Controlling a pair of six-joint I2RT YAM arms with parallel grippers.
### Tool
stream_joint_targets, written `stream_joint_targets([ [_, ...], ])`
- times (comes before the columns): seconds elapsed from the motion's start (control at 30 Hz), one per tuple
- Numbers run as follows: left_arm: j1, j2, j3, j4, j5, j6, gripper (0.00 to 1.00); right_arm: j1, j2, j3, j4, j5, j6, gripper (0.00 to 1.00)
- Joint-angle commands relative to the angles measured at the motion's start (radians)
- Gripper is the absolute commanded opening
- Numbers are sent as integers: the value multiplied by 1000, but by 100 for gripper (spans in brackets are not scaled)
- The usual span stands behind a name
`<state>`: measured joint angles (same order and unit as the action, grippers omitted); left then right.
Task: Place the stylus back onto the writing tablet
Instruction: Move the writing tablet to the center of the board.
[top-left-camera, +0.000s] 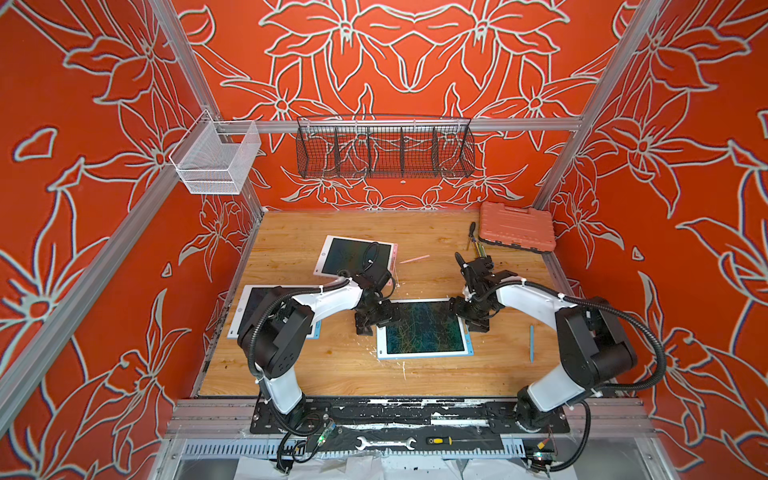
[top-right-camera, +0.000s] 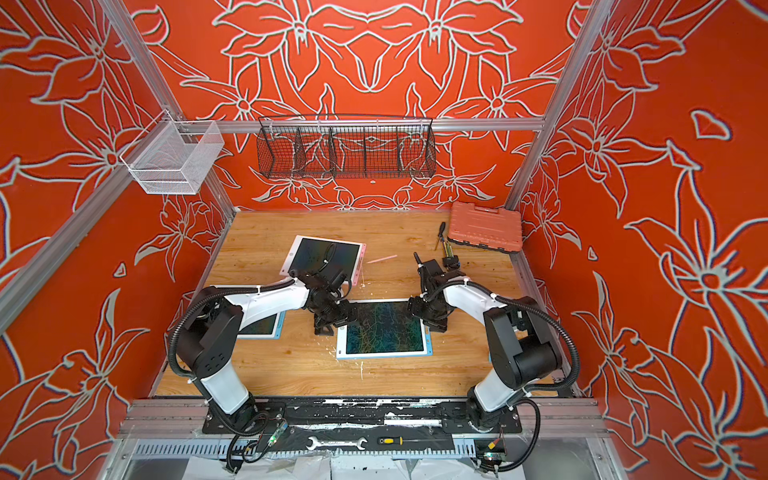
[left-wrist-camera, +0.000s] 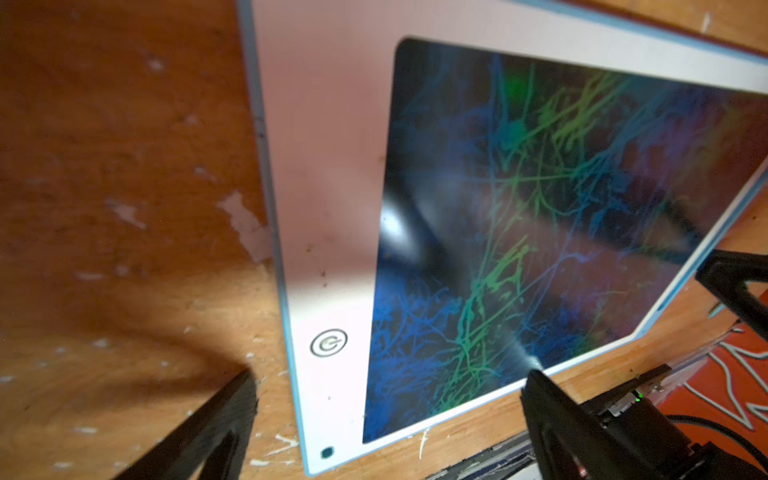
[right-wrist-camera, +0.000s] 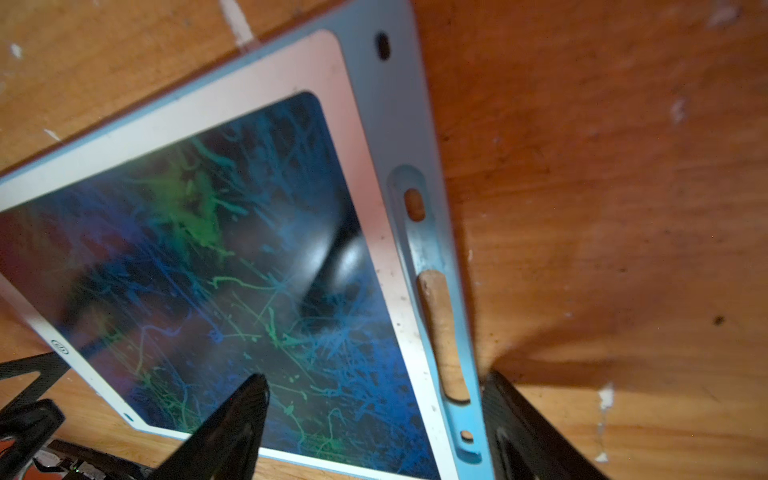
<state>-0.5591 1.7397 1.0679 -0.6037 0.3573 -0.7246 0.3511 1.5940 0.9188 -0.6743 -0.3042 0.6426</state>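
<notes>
A blue-trimmed writing tablet (top-left-camera: 424, 332) (top-right-camera: 384, 332) lies at the table's middle, its dark screen covered in green and blue scribbles. Its side stylus slot (right-wrist-camera: 440, 311) is empty. A blue stylus (top-left-camera: 531, 343) lies on the wood to its right, apart from both grippers. A pink stylus (top-left-camera: 414, 259) rests farther back beside a pink-trimmed tablet (top-left-camera: 353, 255). My left gripper (top-left-camera: 372, 318) (left-wrist-camera: 390, 374) is open, straddling the tablet's corner by the power button (left-wrist-camera: 328, 343). My right gripper (top-left-camera: 473, 318) (right-wrist-camera: 376, 376) is open over the slot edge.
A third tablet (top-left-camera: 249, 307) lies partly under the left arm. An orange tool case (top-left-camera: 517, 226) sits at the back right with hand tools (top-left-camera: 471, 235) beside it. A black wire basket (top-left-camera: 384, 151) and a white mesh basket (top-left-camera: 216, 160) hang above the back.
</notes>
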Motion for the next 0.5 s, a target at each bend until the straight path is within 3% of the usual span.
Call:
stream_joint_targets([
  [0.0,25,0,-27,-11,-21,-4,98,6,17,37,4,6,31,84],
  [0.47,53,-21,-21,-24,-32,12,98,-10,58,131,-35,39,15,87],
])
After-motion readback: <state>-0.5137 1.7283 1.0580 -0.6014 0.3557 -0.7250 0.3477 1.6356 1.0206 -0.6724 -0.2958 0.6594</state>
